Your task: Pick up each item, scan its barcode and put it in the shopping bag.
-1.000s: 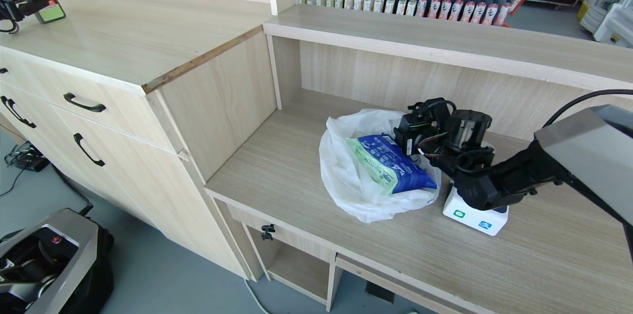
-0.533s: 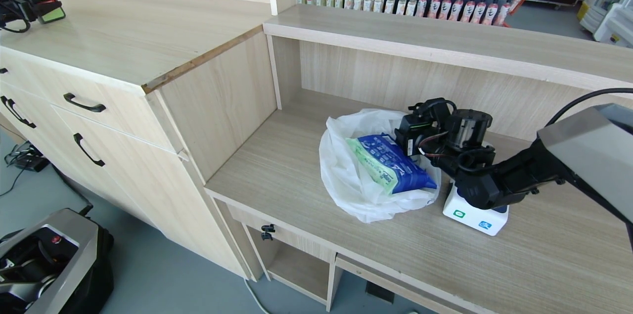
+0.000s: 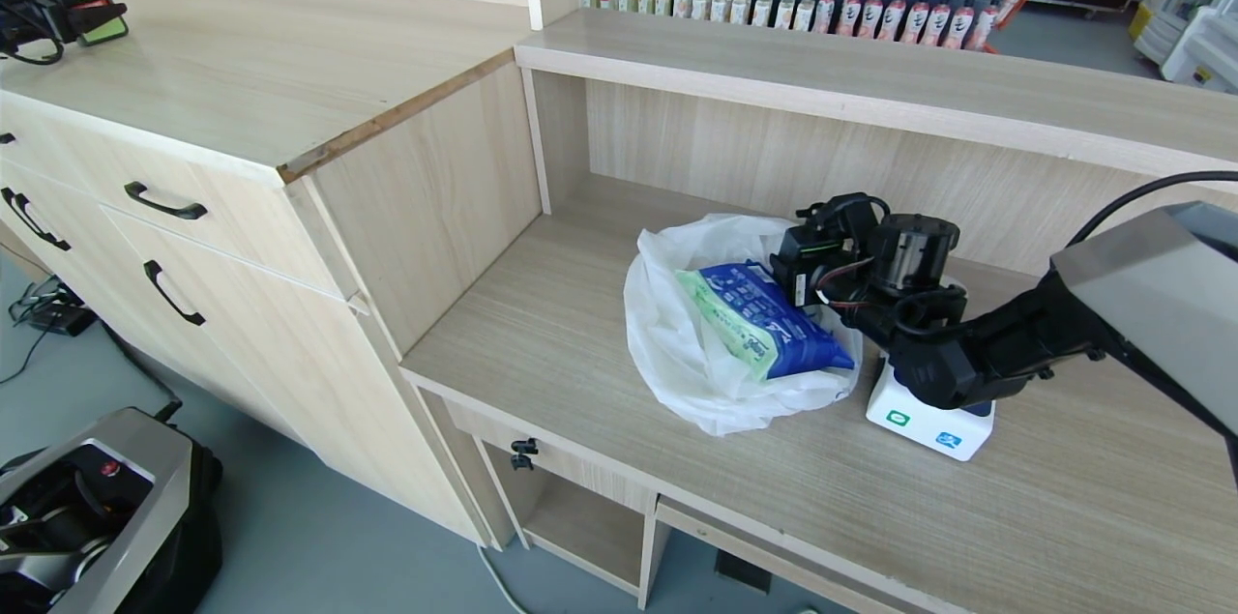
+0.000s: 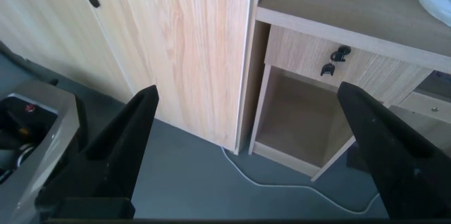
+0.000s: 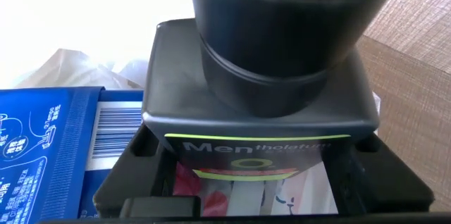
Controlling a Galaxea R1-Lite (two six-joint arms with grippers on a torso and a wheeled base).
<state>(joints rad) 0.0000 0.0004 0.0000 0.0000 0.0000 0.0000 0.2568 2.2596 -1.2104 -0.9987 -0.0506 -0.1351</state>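
Gripping a black bottle (image 5: 254,111) with a wide round cap and a green label stripe, the right pincer (image 3: 808,271) hangs over the open mouth of the white shopping bag (image 3: 667,343). The bottle is above the bag, not in it.

Bag: sits on the lower desk (image 3: 542,324), pale wood-grain laminate, toward its back half. A blue and green pack (image 3: 764,319) lies inside it, tilted, with one end over the bag's near rim. The right wrist view shows the pack's barcode (image 5: 116,136) to the left of the bottle.

Small white box (image 3: 928,428): on the desk just beside the bag, under the right arm.

Left pincer (image 4: 243,153): released, fingers wide apart, held low over the grey floor (image 3: 319,517) in front of the cabinet side. Nothing between the fingers.

Surroundings:
- A raised wooden ledge (image 3: 870,77) runs along the back of the desk.
- A taller cabinet (image 3: 251,63) in the same wood stands to the left, its drawers fitted with black handles (image 3: 164,201).
- A dark item with a green label (image 3: 85,3) is at the cabinet top's far left corner, next to black cabling.
- A key (image 4: 337,58) hangs in the lock under the desk front, above an open cubby.
- A white cable (image 4: 282,182) lies on the floor.
- A store shelf with a row of bottles (image 3: 774,7) stands behind the ledge
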